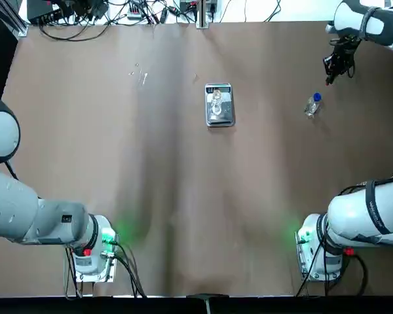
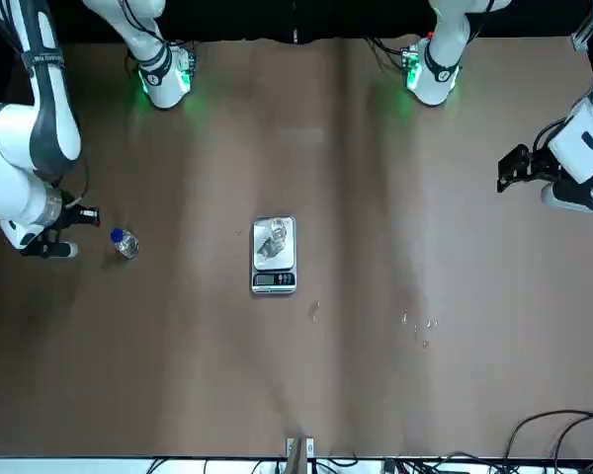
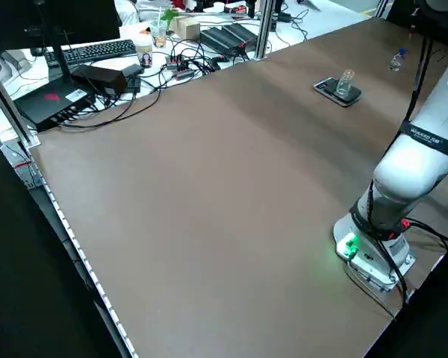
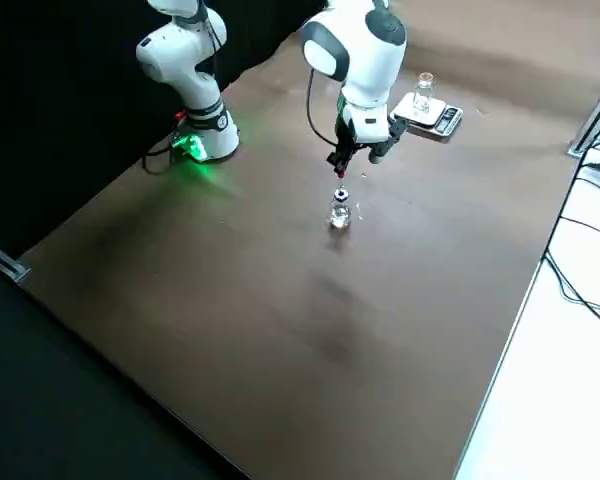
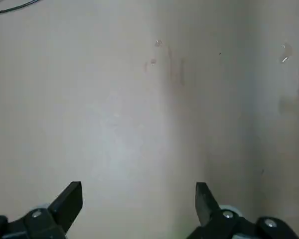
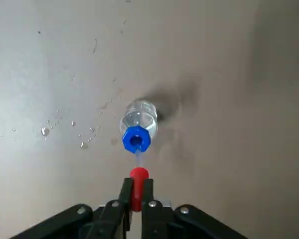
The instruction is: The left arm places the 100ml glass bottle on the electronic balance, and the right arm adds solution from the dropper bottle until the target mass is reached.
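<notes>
A brown table (image 3: 209,209) beside 1 white desk (image 3: 328,19) holding cables (image 3: 116,119).

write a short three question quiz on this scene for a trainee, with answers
1. True or false: the glass bottle stands on the scale.
2. Fill in: the right gripper, beside the dropper bottle, pinches a ____ rubber tip.
3. Which gripper is open with nothing between its fingers?

Key: 1. True. 2. Red. 3. The left gripper, held out to the left of the scale.

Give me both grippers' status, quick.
Left gripper: open, holding nothing, off to its own side.
Right gripper: closed on the red dropper bulb, by the blue-capped bottle.
</notes>
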`<action>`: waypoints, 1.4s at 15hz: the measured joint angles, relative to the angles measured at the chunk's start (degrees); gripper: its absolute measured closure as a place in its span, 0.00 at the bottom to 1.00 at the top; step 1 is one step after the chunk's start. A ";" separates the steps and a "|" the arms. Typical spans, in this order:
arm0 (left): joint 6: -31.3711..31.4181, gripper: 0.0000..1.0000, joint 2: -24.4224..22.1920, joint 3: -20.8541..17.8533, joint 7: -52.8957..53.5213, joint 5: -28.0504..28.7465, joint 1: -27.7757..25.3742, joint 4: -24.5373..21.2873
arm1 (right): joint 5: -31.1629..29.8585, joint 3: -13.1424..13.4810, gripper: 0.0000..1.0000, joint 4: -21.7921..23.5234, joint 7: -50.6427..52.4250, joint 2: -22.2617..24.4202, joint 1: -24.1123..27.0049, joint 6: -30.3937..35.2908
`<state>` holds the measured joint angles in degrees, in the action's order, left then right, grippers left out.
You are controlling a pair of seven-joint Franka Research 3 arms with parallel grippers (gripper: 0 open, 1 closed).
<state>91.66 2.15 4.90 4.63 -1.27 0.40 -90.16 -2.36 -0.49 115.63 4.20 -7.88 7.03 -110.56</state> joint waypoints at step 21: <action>-3.96 0.00 -0.77 0.00 -2.10 0.01 -0.23 1.12 | 3.59 -0.61 0.89 -4.77 -0.59 3.36 -3.10 9.22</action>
<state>87.70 1.38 4.90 2.53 -1.26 0.17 -89.04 1.22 -1.09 110.86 3.62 -4.52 3.93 -101.34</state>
